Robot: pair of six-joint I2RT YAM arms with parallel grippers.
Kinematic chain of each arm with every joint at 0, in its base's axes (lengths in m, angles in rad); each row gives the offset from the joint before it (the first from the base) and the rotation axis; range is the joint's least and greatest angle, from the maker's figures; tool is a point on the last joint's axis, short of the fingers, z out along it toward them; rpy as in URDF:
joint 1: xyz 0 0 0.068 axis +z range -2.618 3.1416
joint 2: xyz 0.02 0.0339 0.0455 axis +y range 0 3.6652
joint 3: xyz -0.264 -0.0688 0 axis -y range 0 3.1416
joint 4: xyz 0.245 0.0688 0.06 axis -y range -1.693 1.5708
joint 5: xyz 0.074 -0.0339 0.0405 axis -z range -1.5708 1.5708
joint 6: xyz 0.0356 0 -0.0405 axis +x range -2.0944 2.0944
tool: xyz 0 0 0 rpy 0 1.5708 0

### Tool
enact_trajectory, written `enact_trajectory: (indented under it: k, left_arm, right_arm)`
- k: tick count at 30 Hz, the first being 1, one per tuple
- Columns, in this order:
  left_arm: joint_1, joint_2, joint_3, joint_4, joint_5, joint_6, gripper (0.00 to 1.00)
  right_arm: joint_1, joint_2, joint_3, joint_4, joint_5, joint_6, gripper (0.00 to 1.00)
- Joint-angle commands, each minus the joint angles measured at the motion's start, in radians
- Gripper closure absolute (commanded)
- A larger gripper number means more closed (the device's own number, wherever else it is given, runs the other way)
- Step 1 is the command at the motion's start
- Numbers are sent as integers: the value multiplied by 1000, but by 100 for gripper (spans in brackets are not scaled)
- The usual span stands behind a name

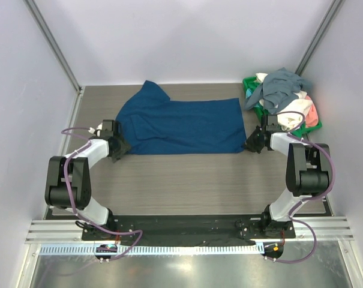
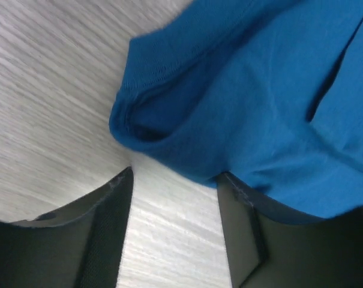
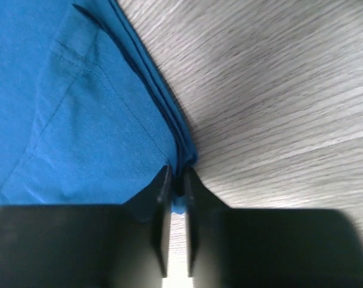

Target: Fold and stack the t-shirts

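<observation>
A dark blue t-shirt [image 1: 181,123] lies spread across the middle of the table, one sleeve pointing to the back left. My left gripper [image 1: 118,147] sits at its near left corner. In the left wrist view this gripper [image 2: 176,174] is open, bare table shows between its fingers [image 2: 109,210], and the shirt's rolled edge [image 2: 229,108] lies just past the tips and over the right finger. My right gripper [image 1: 252,144] is at the near right corner. In the right wrist view it [image 3: 177,174] is shut on the shirt's folded edge [image 3: 79,120].
A green basket [image 1: 249,90] stands at the back right, heaped with a grey-blue shirt [image 1: 283,84], a white one [image 1: 287,118] and a salmon-pink one [image 1: 312,114]. Wood-grain table [image 1: 181,180] runs between the shirt and the arm bases. White walls close in on three sides.
</observation>
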Motion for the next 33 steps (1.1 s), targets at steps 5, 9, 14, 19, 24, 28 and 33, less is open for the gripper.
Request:
enact_trajectory:
  k: [5, 9, 14, 19, 24, 28, 33]
  left_arm:
    - [14, 76, 69, 63, -61, 19, 81]
    - [14, 90, 211, -28, -63, 48, 100]
    - [14, -8, 409, -167, -72, 79, 100]
    - [14, -182, 370, -253, -82, 91, 100]
    - [14, -301, 88, -241, -39, 41, 100]
    - [18, -390, -79, -264, -49, 7, 88]
    - [16, -494, -167, -303, -29, -22, 69]
  right_arm:
    - [1, 42, -2, 24, -27, 5, 99]
    - [1, 51, 71, -13, -53, 27, 99]
    - [1, -32, 277, -111, -40, 27, 99]
    - [-7, -190, 219, -174, 4, 1, 99]
    - [-5, -257, -58, -136, 5, 11, 99]
    - [-10, -303, -191, -122, 28, 31, 99]
    - [-18, -360, -272, -116, 19, 65, 96]
